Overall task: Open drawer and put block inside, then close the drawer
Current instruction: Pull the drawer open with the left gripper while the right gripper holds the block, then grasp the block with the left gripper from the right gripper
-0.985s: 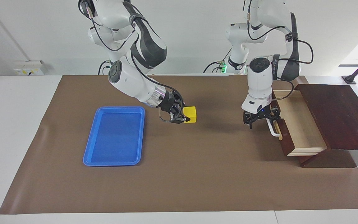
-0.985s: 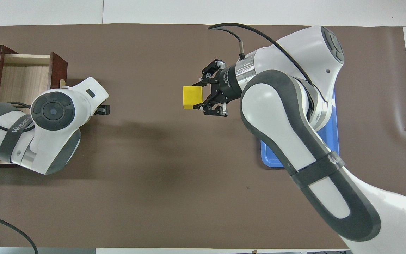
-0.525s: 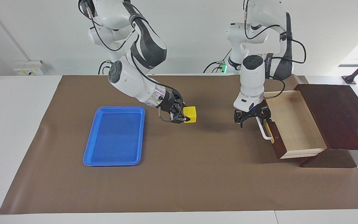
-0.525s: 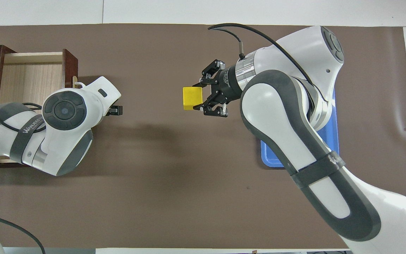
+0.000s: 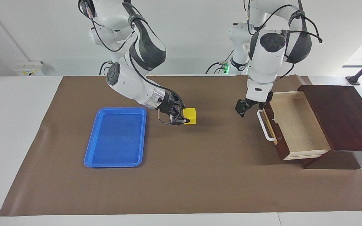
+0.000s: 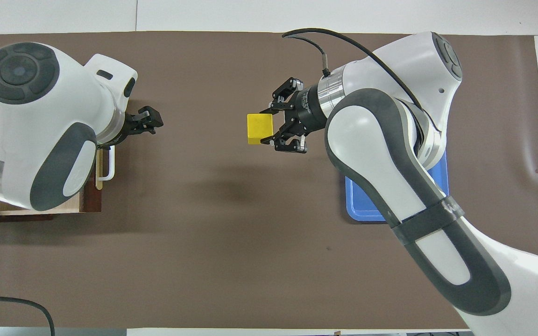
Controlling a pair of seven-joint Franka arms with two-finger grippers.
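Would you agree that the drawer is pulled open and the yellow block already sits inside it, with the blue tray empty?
Not quite. The drawer is open and the blue tray is empty, but the yellow block is not in the drawer: the right end effector grips it over the mat, between tray and drawer. The facing view shows this.

Bright, even light; soft shadows; sharp.
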